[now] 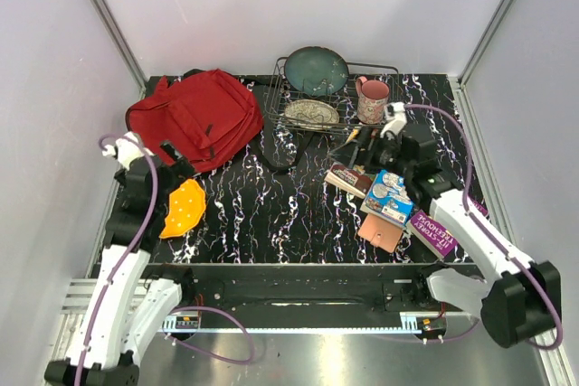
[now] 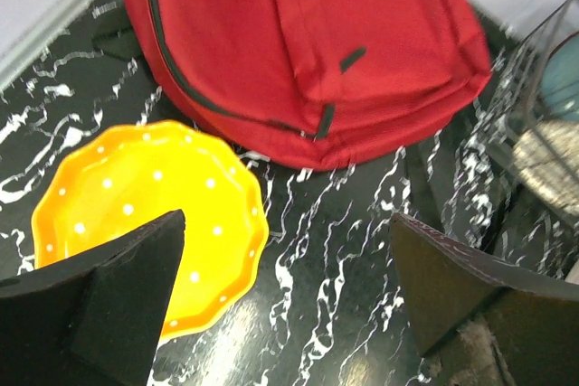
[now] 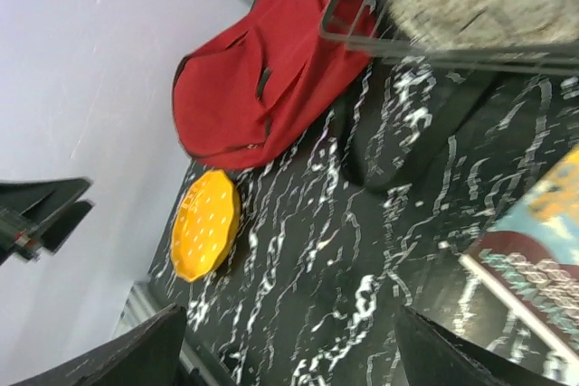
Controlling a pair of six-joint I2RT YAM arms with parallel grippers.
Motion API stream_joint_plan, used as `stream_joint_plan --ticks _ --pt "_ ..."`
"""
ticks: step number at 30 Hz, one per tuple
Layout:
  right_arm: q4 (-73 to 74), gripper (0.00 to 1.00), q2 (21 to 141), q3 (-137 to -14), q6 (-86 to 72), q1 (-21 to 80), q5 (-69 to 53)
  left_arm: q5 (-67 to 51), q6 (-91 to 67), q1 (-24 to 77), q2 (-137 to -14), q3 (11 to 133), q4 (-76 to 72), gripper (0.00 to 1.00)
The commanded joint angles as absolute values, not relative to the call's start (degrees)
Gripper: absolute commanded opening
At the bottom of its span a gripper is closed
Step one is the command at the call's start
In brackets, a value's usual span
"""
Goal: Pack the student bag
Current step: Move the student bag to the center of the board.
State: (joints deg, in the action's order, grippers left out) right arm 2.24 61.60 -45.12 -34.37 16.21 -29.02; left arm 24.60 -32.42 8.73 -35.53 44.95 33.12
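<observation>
Top external: student bag point(image 1: 201, 117) flat, long axis approx L-R, rounded end left; left tool point(image 2: 288, 217), right tool point(image 3: 289, 309) open.

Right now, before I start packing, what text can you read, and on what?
"TREEHOUSE": on the purple book.
That book's other line: too small to read.
Blue-and-white book: print blurred, unreadable.
Student bag, yellow plate, pink mug: no text visible.
</observation>
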Motion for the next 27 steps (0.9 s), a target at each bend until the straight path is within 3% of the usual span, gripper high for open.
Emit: stream_joint_plan --ticks 1,12,21,27 --pt "-2.1 1.0 66.7 -48.25 -38.75 24.93 -22.25 19.69 -32.95 8.35 -41.82 48.16 35.59 0.99" --pt "-14.85 1.0 94.29 -61.77 -49.04 39.9 -10.29 17.32 -29.71 8.35 -36.57 51.33 40.69 0.99" --pt "-14.85 0.82 116.27 -80.93 -52.73 41.57 -5.54 15.9 -25.5 8.26 -33.14 51.33 44.29 0.99" --pt "-7.49 0.79 127.69 -97.71 -50.02 42.71 -2.64 16.44 -23.29 8.26 -31.99 50.54 44.74 0.99"
